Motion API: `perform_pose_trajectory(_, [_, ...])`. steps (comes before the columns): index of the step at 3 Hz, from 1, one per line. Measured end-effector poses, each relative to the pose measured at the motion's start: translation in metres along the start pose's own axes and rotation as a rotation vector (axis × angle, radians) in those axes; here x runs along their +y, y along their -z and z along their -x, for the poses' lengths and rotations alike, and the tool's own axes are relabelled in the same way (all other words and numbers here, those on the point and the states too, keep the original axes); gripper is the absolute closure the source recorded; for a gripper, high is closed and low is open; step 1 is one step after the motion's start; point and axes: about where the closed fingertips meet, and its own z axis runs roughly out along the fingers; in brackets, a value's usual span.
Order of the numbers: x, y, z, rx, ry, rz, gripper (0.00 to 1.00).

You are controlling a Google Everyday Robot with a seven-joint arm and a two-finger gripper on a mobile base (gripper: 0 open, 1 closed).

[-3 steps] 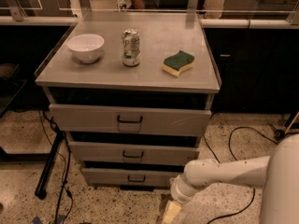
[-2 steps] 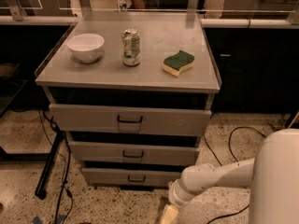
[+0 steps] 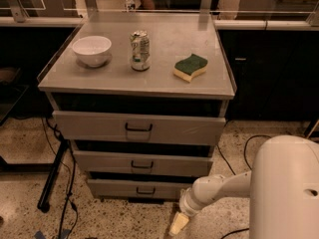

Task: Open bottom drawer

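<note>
The bottom drawer (image 3: pixel 134 188) is the lowest, narrowest grey front of the three, with a small dark wire pull (image 3: pixel 145 190) at its centre. It looks closed. My gripper (image 3: pixel 178 224) hangs low near the floor, to the right of and a little in front of the drawer's right end, apart from the pull. My white arm (image 3: pixel 219 188) reaches to it from the lower right.
The middle drawer (image 3: pixel 142 163) and the top drawer (image 3: pixel 138 127) sit above. On the cabinet top stand a white bowl (image 3: pixel 91 50), a can (image 3: pixel 140 50) and a green-yellow sponge (image 3: pixel 190 66). Cables (image 3: pixel 65 203) and a black stand leg (image 3: pixel 50 178) lie on the floor at left.
The arm has shifted slightly left and the gripper stays low by the floor. The drawers have not moved.
</note>
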Motion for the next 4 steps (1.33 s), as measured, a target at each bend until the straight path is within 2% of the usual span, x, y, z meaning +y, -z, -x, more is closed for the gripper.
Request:
perform_pose_trajectory(1, [-0.013, -0.013, -0.001, 0.020, -0.003, -0.037, 0.00])
perform_pose_trajectory(2, [-0.043, -0.037, -0.001, 0.041, -0.026, -0.090, 0.00])
perform_pose_trajectory(3, [-0.045, -0.038, -0.001, 0.040, -0.028, -0.091, 0.00])
perform_pose_trajectory(4, [-0.049, -0.042, -0.006, 0.004, -0.038, -0.089, 0.00])
